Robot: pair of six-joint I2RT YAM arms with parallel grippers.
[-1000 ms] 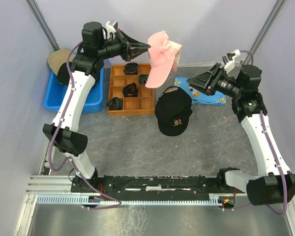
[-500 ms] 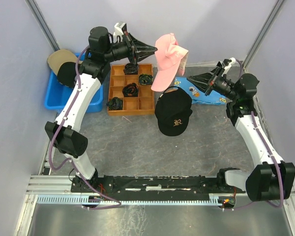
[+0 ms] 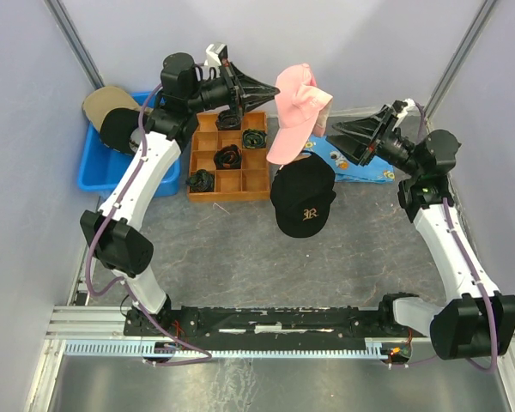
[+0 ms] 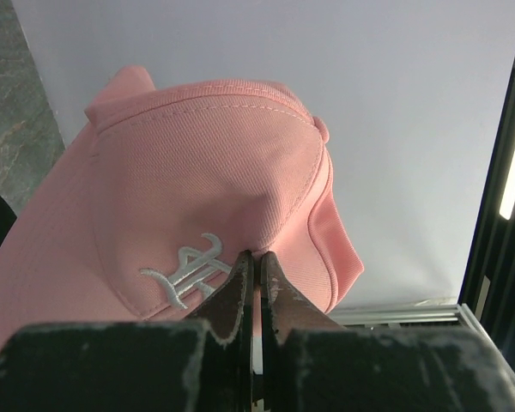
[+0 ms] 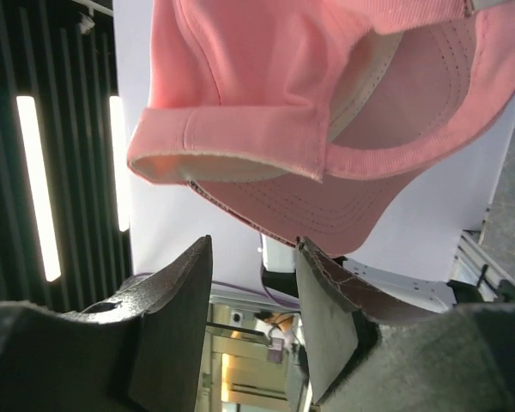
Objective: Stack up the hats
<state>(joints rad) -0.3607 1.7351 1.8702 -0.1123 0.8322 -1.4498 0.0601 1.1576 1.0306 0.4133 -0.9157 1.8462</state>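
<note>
My left gripper is shut on a pinch of the crown of the pink hat, which hangs in the air over the back of the table. The hat's white emblem faces the left wrist camera. My right gripper is open just right of the hat, with its brim right above the fingertips and nothing between them. A black hat with a gold emblem lies on the table below. A tan hat and another black hat sit at the blue bin.
A wooden divided tray holding small black coiled bundles stands between the bin and the black hat. A blue cartoon-print cloth lies under the right gripper. Grey walls close in the back and both sides.
The left arm carried the pink hat a little to the right. The right gripper lifted and swung left toward the hat; its jaws stood apart half a second ago and still stand apart now.
</note>
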